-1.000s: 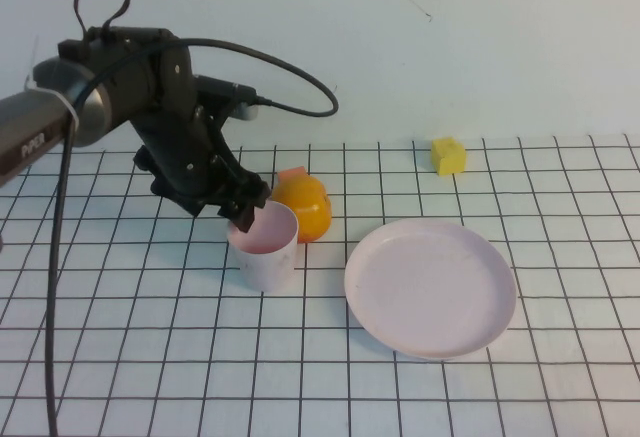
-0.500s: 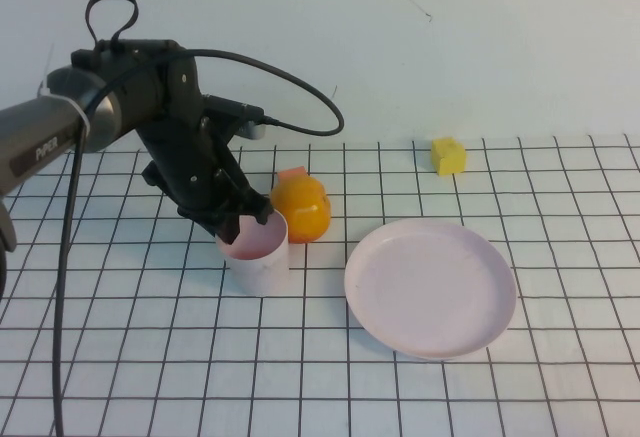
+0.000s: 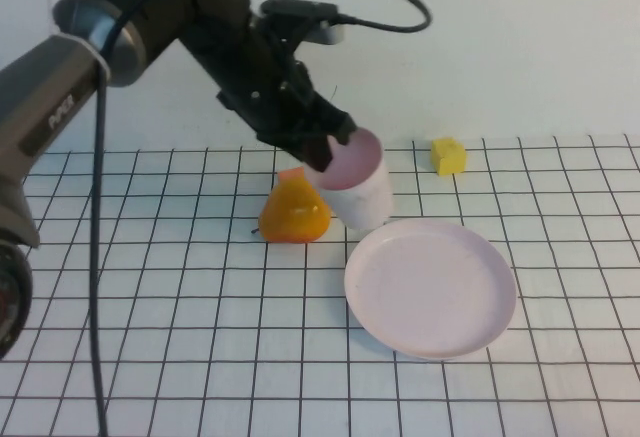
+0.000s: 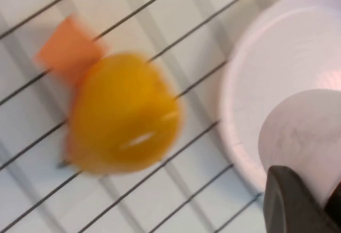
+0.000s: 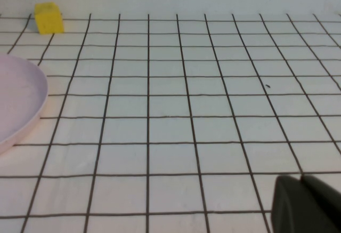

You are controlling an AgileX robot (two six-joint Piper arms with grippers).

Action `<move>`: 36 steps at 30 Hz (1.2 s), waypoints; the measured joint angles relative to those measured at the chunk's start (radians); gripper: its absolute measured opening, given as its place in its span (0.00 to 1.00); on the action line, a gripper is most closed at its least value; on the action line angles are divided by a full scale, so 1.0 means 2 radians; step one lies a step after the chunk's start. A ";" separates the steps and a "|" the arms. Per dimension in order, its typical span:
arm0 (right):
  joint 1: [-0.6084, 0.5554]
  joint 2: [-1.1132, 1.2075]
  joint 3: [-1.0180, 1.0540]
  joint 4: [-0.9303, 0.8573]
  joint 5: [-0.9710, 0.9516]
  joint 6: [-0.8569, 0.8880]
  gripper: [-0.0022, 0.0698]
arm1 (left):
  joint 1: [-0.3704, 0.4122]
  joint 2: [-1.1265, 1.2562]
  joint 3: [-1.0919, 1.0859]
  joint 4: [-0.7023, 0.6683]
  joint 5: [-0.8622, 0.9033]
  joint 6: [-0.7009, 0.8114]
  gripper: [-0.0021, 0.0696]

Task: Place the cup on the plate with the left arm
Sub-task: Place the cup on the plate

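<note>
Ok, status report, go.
Left gripper shut on cup, airborne near plate. Right gripper parked well away from plate. Orange fruit toy below, path clear.

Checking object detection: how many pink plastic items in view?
2. The cup, held off the table by the left gripper, beside the orange toy fruit; the plate on the table right of it.

- The orange fruit toy (image 4: 123,114) is smeared by blur in the left wrist view, its outline soft.
- There the cup (image 4: 306,137) runs off the right edge, and the left gripper (image 4: 298,203) shows only as a dark corner at lower right.
- In the high view the gripper's fingertips hide behind the cup's rim (image 3: 343,157).
- The right gripper (image 5: 306,203) is a dark sliver at lower right; the plate (image 5: 18,102) is cut by the left edge.
</note>
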 joint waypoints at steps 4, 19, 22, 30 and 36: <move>0.000 0.000 0.000 0.000 0.000 0.000 0.03 | -0.067 0.007 -0.011 0.010 -0.001 0.011 0.04; 0.000 0.000 0.000 0.000 0.000 0.000 0.03 | -0.136 0.098 -0.012 0.107 -0.071 -0.031 0.04; 0.000 0.000 0.000 0.000 0.000 0.000 0.03 | -0.136 0.098 -0.012 0.110 -0.082 -0.031 0.05; 0.000 0.000 0.000 0.000 0.000 0.000 0.03 | -0.136 0.098 -0.012 0.108 -0.091 -0.039 0.47; 0.000 0.000 0.000 0.000 0.000 0.000 0.03 | -0.136 0.089 -0.055 0.131 -0.061 -0.060 0.77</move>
